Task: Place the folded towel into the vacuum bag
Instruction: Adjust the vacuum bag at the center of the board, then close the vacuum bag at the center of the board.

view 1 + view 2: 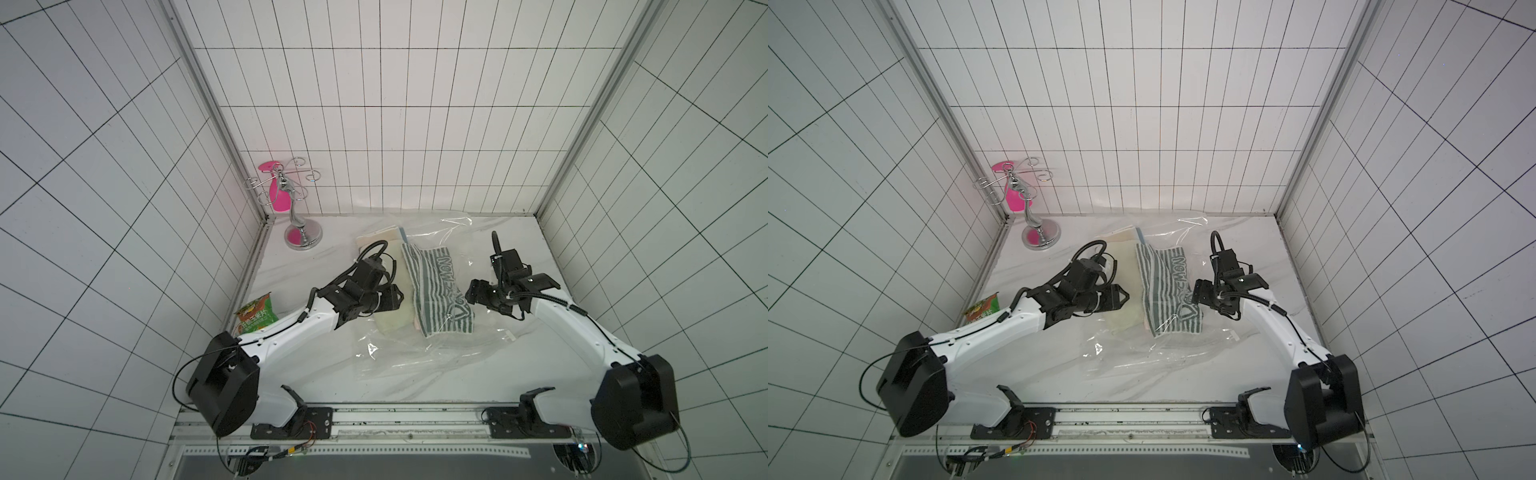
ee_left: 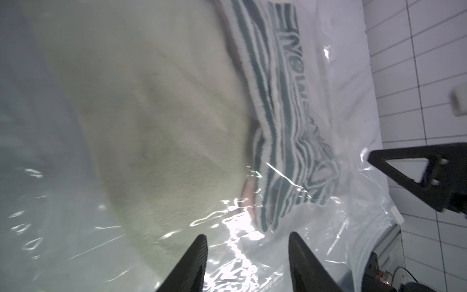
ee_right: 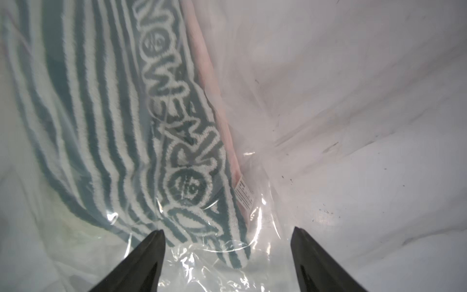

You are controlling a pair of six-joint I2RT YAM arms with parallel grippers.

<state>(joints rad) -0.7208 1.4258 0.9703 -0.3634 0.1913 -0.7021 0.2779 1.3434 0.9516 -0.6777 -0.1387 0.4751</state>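
Striped green-and-white folded towel [image 1: 441,291] is lying mid-table inside the vacuum bag [image 1: 415,361], with clear film glinting over it in both wrist views. Cream towel [image 1: 392,326] is lying just beside it, on the left arm's side. Left gripper [image 2: 247,236] is hanging over the cream towel, fingers apart and empty. Right gripper [image 3: 227,230] is facing the striped towel's other edge, fingers spread wide, holding nothing.

White tiled walls [image 1: 374,145] with dark grout lines close the back and both sides, joined by grey metal corner posts [image 1: 212,104], around a white marbled tabletop [image 1: 299,266] in even light, with a metal rail [image 1: 415,419] along its front.
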